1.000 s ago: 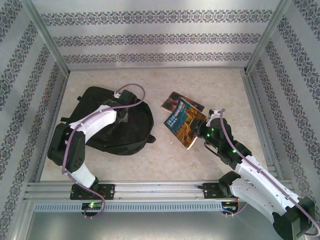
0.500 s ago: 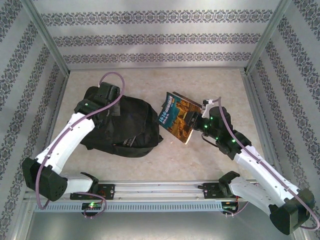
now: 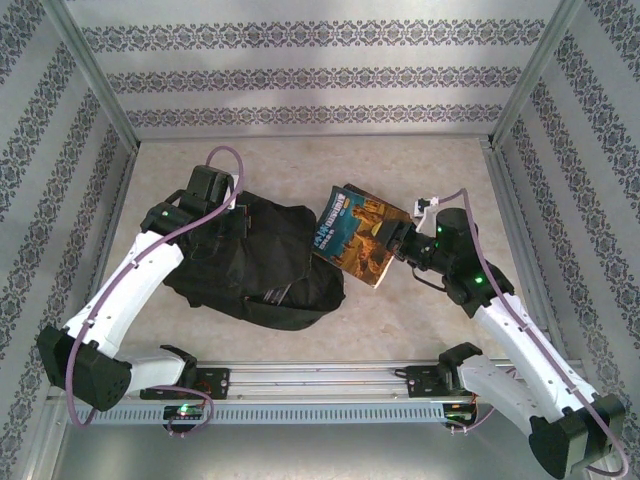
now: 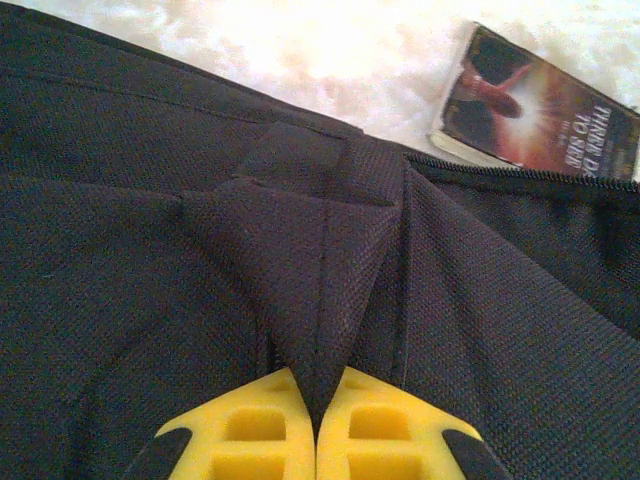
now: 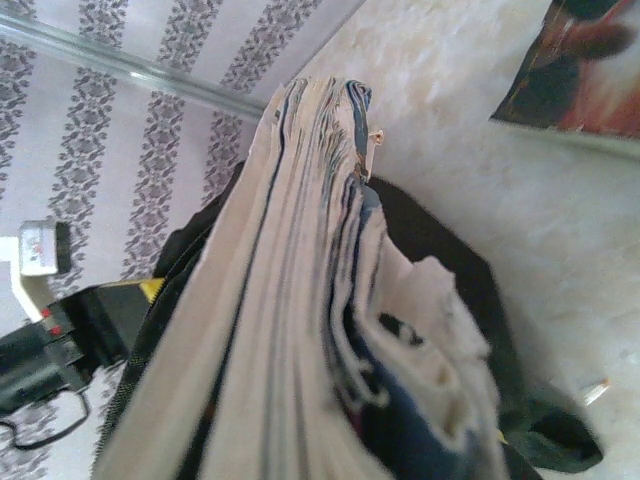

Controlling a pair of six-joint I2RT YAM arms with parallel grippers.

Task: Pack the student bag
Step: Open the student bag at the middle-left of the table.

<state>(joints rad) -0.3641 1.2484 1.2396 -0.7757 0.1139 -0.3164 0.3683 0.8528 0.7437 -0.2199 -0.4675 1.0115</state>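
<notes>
**Operator:** Where has my left gripper ended up?

**Spotter:** In the upper left of the overhead view. Your left gripper (image 3: 228, 200) sits on the top-left end of the student bag (image 3: 270, 265). At the bottom of its wrist view, the yellow fingers (image 4: 250, 440) are pressed together with a ridge of the bag's black fabric pinched between them.

**Operator:** And the bag itself?

**Spotter:** It lies on the table (image 3: 400, 310), left of centre in the overhead view. It's a black heap running from your left gripper down towards the lower middle. A zip (image 4: 520, 175) runs along its edge at the right of the left wrist view.

**Operator:** What's to the right of it?

**Spotter:** A book (image 3: 352, 235) with a colourful cover, just right of centre and tilted up, its left edge close to the bag's right side. Your right gripper (image 3: 388, 238) is clamped on the book's right edge, its jaws closed to the book's thickness. In its wrist view you look along the fanned page edges, with the bag dark behind them.

**Operator:** Anything else?

**Spotter:** A second book (image 4: 545, 110) lies flat on the table just past the bag, in the upper right of your left wrist view.
</notes>
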